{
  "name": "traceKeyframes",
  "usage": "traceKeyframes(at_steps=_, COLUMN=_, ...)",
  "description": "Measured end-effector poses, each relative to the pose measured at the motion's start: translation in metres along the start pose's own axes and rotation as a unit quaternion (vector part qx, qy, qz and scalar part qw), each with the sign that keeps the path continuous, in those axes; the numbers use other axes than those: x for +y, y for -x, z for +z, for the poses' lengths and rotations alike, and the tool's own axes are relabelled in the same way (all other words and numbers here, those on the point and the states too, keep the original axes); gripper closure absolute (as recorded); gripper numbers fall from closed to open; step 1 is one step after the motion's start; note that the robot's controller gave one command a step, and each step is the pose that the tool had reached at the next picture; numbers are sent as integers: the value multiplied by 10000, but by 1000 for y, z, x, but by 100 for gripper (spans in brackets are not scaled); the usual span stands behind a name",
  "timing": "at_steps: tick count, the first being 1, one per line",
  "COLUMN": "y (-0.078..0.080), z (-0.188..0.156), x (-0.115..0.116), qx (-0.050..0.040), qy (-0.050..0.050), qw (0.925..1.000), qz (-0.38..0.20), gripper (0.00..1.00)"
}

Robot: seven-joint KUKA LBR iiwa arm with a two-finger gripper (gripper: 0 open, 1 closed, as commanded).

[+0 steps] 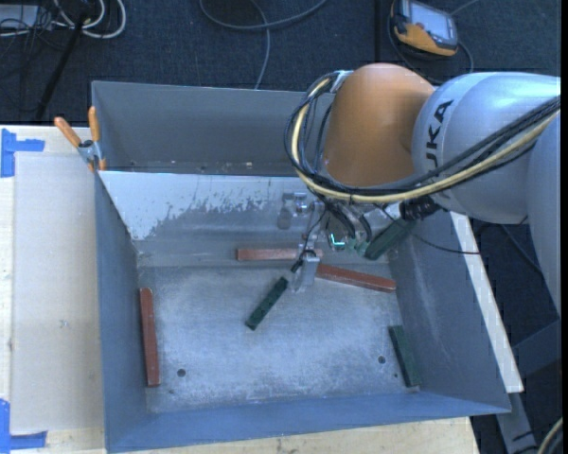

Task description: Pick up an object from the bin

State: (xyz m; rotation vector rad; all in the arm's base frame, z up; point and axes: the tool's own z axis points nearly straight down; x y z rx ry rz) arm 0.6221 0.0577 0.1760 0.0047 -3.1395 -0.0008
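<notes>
My gripper (301, 274) hangs low near the middle of the bin, just under the orange cover. Its fingertips sit at the upper end of a dark green stick (266, 304) that lies slanted on the bin floor. A reddish-brown stick (265, 253) lies flat just left of and behind the gripper. Another reddish-brown stick (357, 278) lies just right of it, partly hidden by the gripper.
A long reddish-brown stick (150, 337) lies along the left wall. A dark green stick (402, 356) rests against the right wall near the front. The arm and its orange cover hang over the back right of the bin.
</notes>
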Motion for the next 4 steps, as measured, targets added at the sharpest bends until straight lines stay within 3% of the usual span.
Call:
traceKeyframes(at_steps=1, y=-39, z=110, x=49, qx=29, qy=1, qw=9943, qz=-1065, gripper=0)
traceKeyframes(at_steps=2, y=-16, z=106, x=-23, qx=-19, qy=-19, qw=9737, qz=-2277, gripper=0)
traceKeyframes(at_steps=3, y=-16, z=106, x=-20, qx=-16, qy=0, qw=9739, qz=-2271, gripper=100)
traceKeyframes(at_steps=4, y=-30, z=-70, x=-31, qx=-62, qy=-13, qw=9780, qz=-2085, gripper=100)
